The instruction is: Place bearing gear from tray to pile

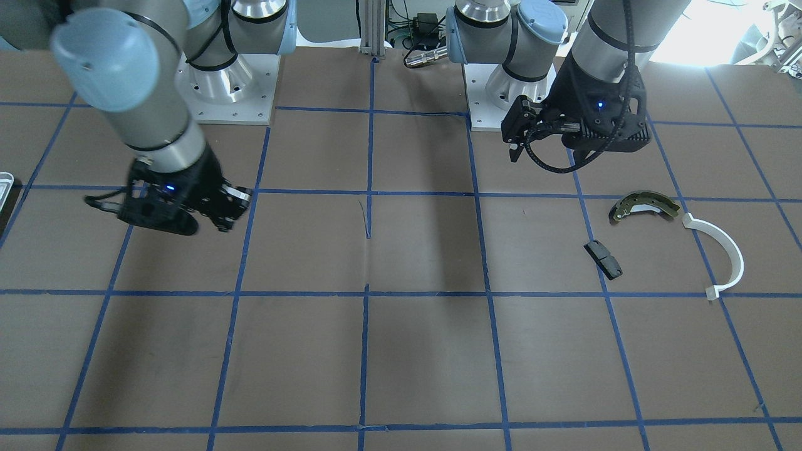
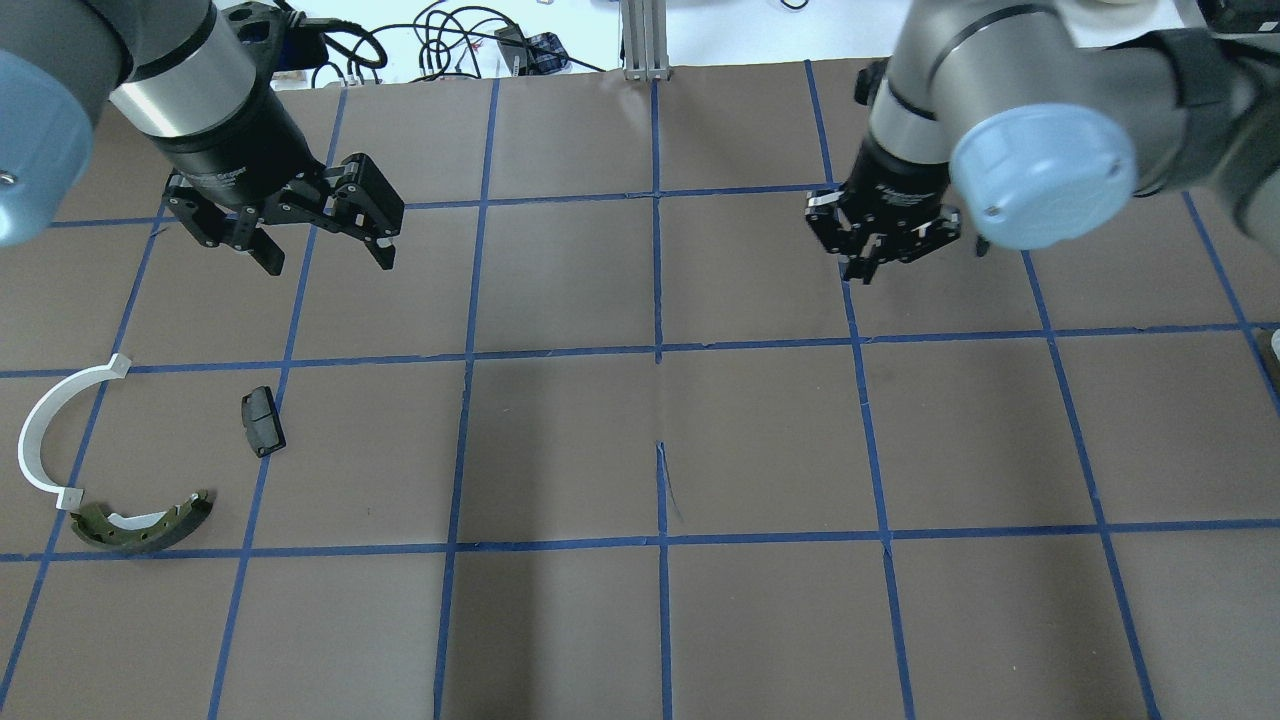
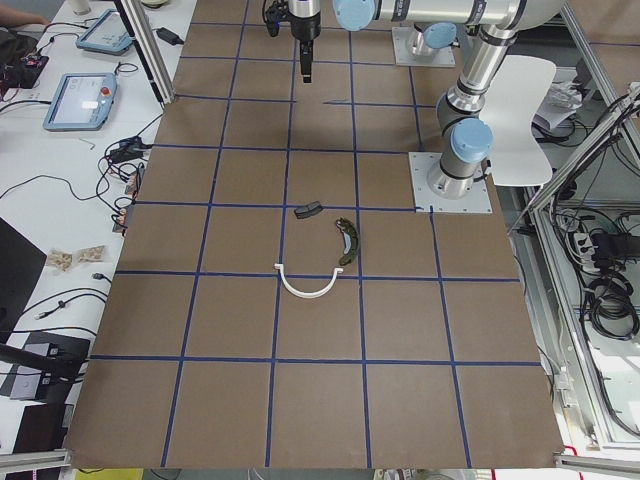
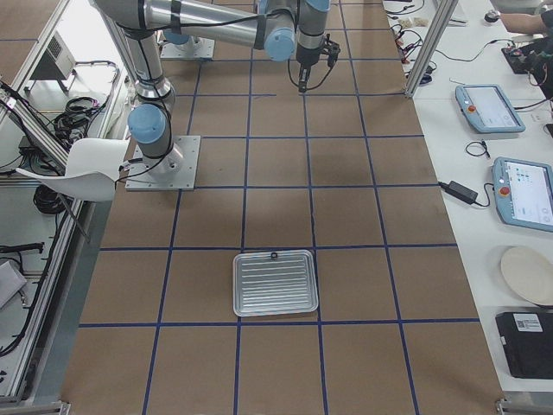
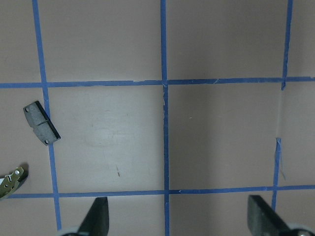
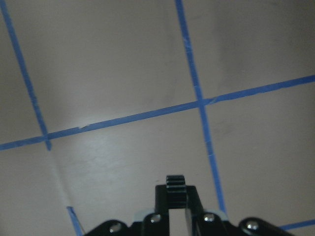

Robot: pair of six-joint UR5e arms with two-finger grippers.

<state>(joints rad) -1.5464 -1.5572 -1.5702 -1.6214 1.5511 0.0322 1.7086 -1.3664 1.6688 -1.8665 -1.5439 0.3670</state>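
The right claw (image 2: 862, 266) hangs over the brown gridded surface (image 2: 760, 440), clenched on a small black bearing gear (image 6: 174, 181) at its fingertips. The left claw (image 2: 328, 258) hovers spread wide, grasping nothing, near the pile (image 1: 642, 202): black pad (image 2: 262, 420), white arc (image 2: 27, 440), olive brake shoe (image 2: 165, 528). The tray (image 4: 275, 290) lies well apart from both arms.

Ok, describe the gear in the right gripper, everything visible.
The bearing gear is small and black, with a ridged, toothed edge that pokes out past the fingers; the rest is hidden. It is pinched between the two fingers of the right gripper, held in the air over the brown table near crossing blue tape lines. Only the fingers touch it. Its material cannot be told.
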